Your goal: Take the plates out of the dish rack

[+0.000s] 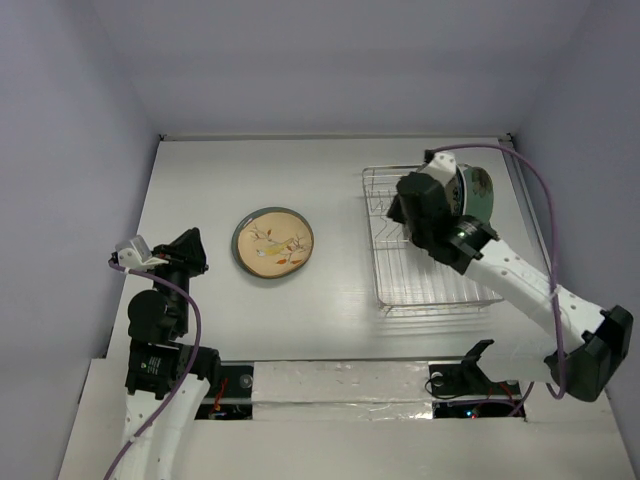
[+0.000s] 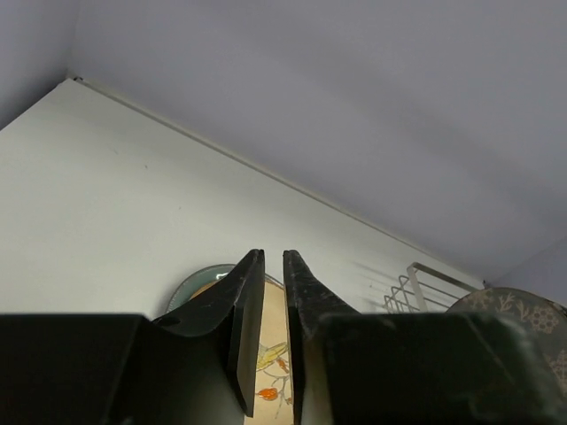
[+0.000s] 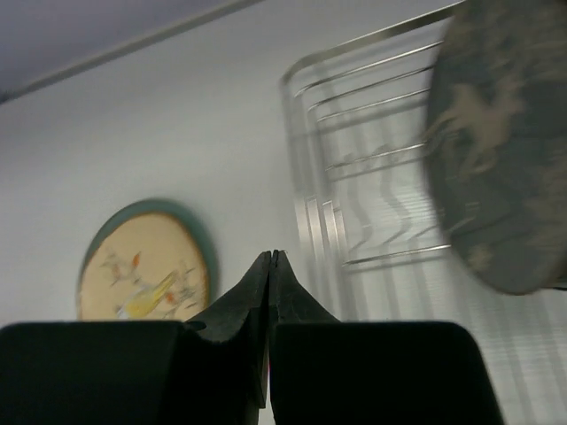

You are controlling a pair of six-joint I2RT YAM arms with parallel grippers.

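The silver wire dish rack (image 1: 430,275) stands at the right of the table. A dark deer-patterned plate (image 1: 481,186) stands upright at its far end, and shows in the right wrist view (image 3: 500,150) and the left wrist view (image 2: 523,319). A tan flowered plate with a teal rim (image 1: 273,243) lies flat on the table left of the rack. My right gripper (image 1: 397,212) hovers over the rack's left far part, shut and empty (image 3: 269,253). My left gripper (image 1: 193,240) is left of the flat plate, empty, its jaws a narrow gap apart (image 2: 274,257).
The rack (image 3: 354,142) sits close to the right wall and the flat plate (image 3: 142,266) lies to its left. Walls close the table on the left, back and right. The right arm's cable loops above the rack.
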